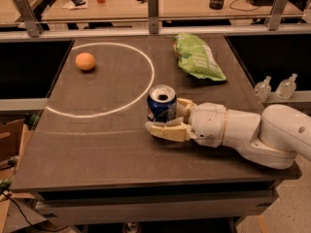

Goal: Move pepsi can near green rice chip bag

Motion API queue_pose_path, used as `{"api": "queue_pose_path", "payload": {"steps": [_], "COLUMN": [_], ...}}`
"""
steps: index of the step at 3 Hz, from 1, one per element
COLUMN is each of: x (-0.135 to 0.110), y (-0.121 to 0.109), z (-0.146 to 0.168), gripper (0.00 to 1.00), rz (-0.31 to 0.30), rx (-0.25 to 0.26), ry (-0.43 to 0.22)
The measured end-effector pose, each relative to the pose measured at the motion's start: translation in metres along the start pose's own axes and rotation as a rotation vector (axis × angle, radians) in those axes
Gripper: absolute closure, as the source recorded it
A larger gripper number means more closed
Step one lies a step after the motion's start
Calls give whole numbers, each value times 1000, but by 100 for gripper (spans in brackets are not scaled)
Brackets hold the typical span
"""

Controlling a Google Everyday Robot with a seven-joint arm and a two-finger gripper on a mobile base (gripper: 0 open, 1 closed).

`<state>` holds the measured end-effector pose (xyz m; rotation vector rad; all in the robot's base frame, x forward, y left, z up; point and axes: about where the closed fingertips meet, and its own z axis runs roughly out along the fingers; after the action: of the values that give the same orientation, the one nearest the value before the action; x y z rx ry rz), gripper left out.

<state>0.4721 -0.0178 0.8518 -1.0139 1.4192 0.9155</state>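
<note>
Camera view: a dark flat table fills the frame. A small blue aluminium pepsi can with a silver open top stands upright just right of centre. It is just outside the lower right edge of a thin white ring drawn on the table. A white robot arm comes in from the lower right. Its beige two-finger claw is clenched on the pepsi can, one finger low across the front, the other behind. A light green, glossy, wrinkly green rice chip bag lies flat right of centre in the upper frame, well apart from the can with bare table between. A round orange fruit sits upper left inside the ring, not involved.

Progress: the grasp looks done and the can seems not lifted yet. The whole carry toward the upper right and the set-down beside the bag are left.
</note>
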Motion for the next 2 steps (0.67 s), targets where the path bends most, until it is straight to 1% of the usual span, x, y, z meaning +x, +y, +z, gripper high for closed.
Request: {"api": "queue_pose_path", "payload": {"steps": [1,2], "x": [-3,-19], "y": [-4,-16], "z": [-32,-102], "gripper": [100,100], "rz": [19,41], "rx": [112,324], "ry": [61,201]}}
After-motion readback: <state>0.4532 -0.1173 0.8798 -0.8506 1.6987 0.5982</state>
